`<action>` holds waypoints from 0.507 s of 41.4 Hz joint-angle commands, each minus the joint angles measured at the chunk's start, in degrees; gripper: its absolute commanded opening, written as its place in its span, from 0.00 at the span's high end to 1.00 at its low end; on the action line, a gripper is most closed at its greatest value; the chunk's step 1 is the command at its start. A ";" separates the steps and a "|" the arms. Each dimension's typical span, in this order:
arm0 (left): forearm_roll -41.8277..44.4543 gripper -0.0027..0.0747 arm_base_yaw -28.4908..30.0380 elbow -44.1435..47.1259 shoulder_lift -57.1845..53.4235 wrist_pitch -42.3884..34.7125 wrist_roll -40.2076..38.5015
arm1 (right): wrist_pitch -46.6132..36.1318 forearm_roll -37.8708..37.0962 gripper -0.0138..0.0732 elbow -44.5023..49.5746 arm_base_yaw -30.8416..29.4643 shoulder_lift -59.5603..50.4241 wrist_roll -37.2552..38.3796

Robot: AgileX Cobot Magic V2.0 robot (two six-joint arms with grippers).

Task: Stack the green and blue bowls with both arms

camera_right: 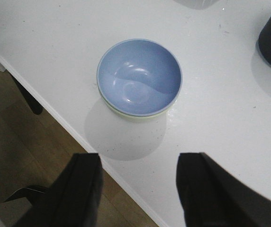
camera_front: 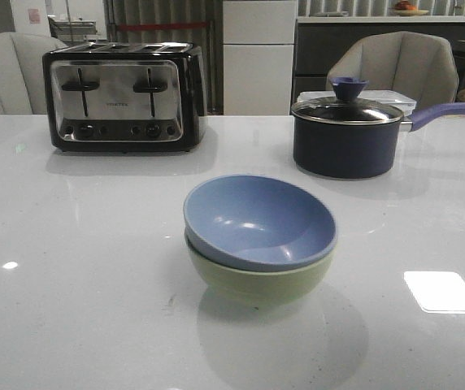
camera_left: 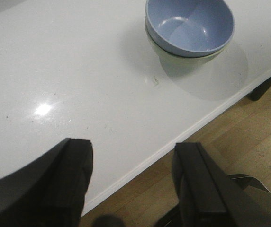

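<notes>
The left gripper point(camera_left: 130, 184) has its two black fingers point(camera_left: 71, 175) spread wide apart with nothing between them. It hangs over the near edge of the white table point(camera_left: 55, 71), with the wood floor showing below. The right gripper point(camera_right: 138, 189) is spread wide too and holds nothing, and it also hangs over that near edge. Neither arm shows in the front view. Both grippers are well apart from the bowls. The blue bowl point(camera_front: 258, 221) sits inside the green bowl point(camera_front: 257, 283), tipped a little to one side. The two bowls stand in the middle of the table, close to the near edge, with bare table all around them. A toaster point(camera_front: 123, 97) stands by the far left edge. A dark pot point(camera_front: 346, 136) with a lid stands by the far right edge.
</notes>
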 commanded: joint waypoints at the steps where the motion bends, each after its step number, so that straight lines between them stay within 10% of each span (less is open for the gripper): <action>1: 0.35 0.39 -0.40 -1.33 -0.06 -5.21 -1.15 | -2.58 -0.35 0.30 -1.50 -0.05 -0.13 0.23; 21: 0.35 0.52 -0.40 -1.33 -0.06 -7.02 -1.15 | -0.43 -4.86 0.43 -1.50 -0.05 -0.13 4.67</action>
